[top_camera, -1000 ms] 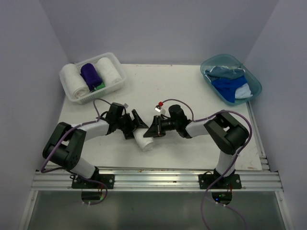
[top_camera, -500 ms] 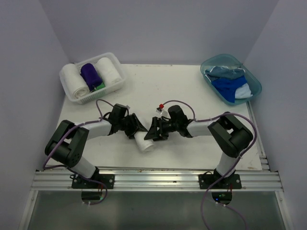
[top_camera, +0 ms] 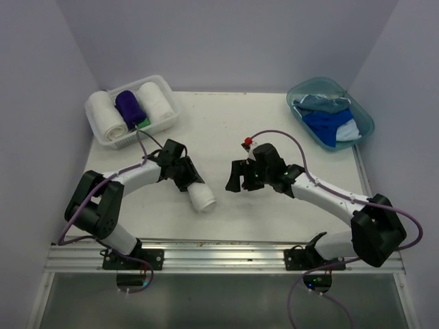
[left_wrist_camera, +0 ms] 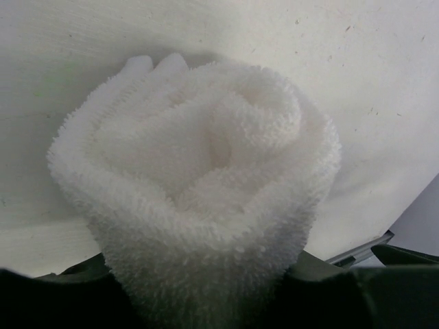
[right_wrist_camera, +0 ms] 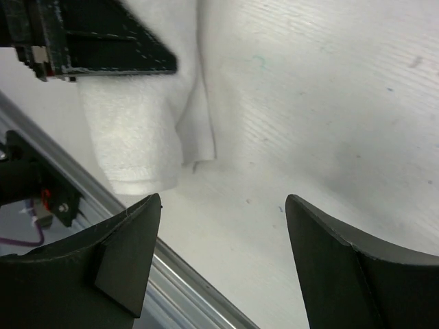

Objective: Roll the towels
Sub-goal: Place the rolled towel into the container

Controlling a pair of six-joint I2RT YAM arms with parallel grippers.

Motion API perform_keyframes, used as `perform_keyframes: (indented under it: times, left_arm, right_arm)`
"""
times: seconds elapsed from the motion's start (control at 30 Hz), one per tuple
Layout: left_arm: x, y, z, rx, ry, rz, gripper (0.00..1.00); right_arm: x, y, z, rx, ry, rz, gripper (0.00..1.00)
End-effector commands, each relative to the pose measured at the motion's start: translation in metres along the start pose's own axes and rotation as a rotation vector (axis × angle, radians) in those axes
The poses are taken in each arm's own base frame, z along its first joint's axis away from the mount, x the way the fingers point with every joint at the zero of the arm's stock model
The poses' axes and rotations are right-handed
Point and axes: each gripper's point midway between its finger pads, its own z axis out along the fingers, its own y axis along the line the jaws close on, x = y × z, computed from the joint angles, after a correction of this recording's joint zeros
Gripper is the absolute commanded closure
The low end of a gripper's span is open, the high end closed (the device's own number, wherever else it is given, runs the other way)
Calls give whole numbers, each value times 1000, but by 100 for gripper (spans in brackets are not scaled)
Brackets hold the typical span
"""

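From above, the left gripper [top_camera: 192, 184] is closed around one end of a rolled white towel [top_camera: 203, 197]. The rest of the roll sticks out past its fingertips toward the near edge of the table [top_camera: 274, 123], low over it; contact cannot be told. The right gripper [top_camera: 235, 179] faces that roll with its fingers spread wide and nothing between them. The roll sits beyond their tips with bare table in between. Far behind the left fingers, a white lattice basket [top_camera: 168, 116] holds two white rolls [top_camera: 106, 114], a purple roll [top_camera: 129, 106] between them and a green towel [top_camera: 142, 125] tucked at the front. Well behind the right fingers, a teal tub [top_camera: 365, 116] contains a royal blue towel [top_camera: 326, 127] and a pale blue towel [top_camera: 322, 103], both loose. In the left wrist view, the roll fills the space between the left fingers [left_wrist_camera: 41, 301]. Its spiral end faces the camera, and its lower part is pinched in where the dark fingers press on either side. In the right wrist view, the right fingers [right_wrist_camera: 116, 267] stand far apart over bare table. The roll lies ahead of the tips, toward the finger on the left of that view. A dark finger of the left gripper lies across its upper part. Behind the right gripper's finger on the left of that view runs the metal rail [right_wrist_camera: 192, 288] at the table's edge.
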Motion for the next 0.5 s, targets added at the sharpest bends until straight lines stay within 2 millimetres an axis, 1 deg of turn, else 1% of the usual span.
perform_keyframes:
  times: [0.0, 0.1, 0.17, 0.23, 0.27, 0.3, 0.33, 0.37, 0.4, 0.43, 0.47]
  left_arm:
    - [-7, 5, -5, -73, -32, 40, 60]
    - [-14, -9, -14, -35, -56, 49, 64]
    - [-23, -21, -24, 2, -89, 47, 69]
    - [-38, -41, -45, 67, -151, 78, 69]
    - [-49, -46, -54, 82, -177, 84, 69]
    - [-54, -46, -62, 73, -187, 91, 69]
    - [-68, -63, -78, 103, -226, 140, 69]
    - [-73, -61, -86, 81, -222, 146, 69]
    - [-81, -65, -92, 80, -231, 162, 69]
    - [-97, -83, -110, 111, -271, 218, 69]
    - [-105, -82, -116, 100, -271, 228, 69]
  right_arm:
    - [-6, -25, -17, 165, -29, -46, 23]
    - [-13, -30, -23, 206, -58, -52, 23]
    - [-16, -32, -26, 229, -68, -50, 23]
    - [-17, -36, -29, 256, -66, -52, 24]
    - [-16, -36, -29, 258, -64, -56, 24]
    - [-16, -36, -30, 258, -64, -59, 24]
    - [-15, -36, -30, 258, -63, -60, 24]
    - [-16, -36, -31, 259, -63, -62, 24]
    - [-17, -39, -31, 278, -66, -65, 24]
    - [-19, -40, -32, 282, -70, -66, 24]
    - [-19, -40, -33, 285, -71, -67, 24]
